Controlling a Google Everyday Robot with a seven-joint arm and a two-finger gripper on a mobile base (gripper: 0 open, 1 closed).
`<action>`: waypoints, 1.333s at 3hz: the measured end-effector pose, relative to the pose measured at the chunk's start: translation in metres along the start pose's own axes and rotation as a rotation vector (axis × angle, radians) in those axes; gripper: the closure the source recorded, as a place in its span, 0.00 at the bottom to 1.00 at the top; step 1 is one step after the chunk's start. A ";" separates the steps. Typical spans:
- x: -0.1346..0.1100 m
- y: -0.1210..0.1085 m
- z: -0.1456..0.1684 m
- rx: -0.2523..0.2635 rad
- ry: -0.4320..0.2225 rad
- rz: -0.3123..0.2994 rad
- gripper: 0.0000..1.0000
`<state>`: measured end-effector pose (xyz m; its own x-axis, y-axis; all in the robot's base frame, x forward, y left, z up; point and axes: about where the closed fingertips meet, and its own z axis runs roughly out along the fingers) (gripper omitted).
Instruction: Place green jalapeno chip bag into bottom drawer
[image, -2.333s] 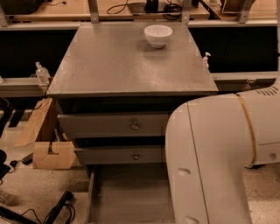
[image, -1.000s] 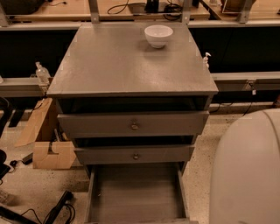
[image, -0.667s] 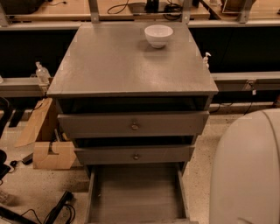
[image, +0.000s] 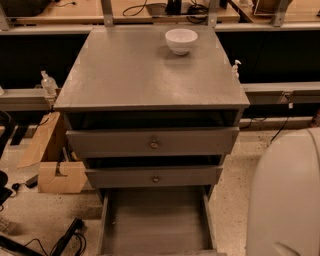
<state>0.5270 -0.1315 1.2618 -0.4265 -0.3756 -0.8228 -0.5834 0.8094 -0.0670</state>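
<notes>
The bottom drawer is pulled out at the foot of the grey cabinet, and its plain floor shows nothing on it. The green jalapeno chip bag is out of view. My gripper is out of view too; only a large white rounded part of my arm fills the lower right corner.
A white round bowl stands at the back of the cabinet top. Two shut drawer fronts with small knobs sit above the open drawer. Cardboard boxes and cables lie on the floor to the left. A spray bottle stands on the left ledge.
The white arm has withdrawn to the right, uncovering the cabinet's right side and the open drawer. Over the last second it has moved a little further right.
</notes>
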 end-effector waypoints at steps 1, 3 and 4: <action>0.053 -0.041 -0.020 0.148 0.086 0.201 1.00; 0.145 -0.059 -0.019 0.198 0.162 0.419 1.00; 0.138 -0.054 -0.018 0.184 0.122 0.405 1.00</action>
<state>0.4877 -0.2353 1.1620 -0.6797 -0.0542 -0.7314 -0.2250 0.9646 0.1377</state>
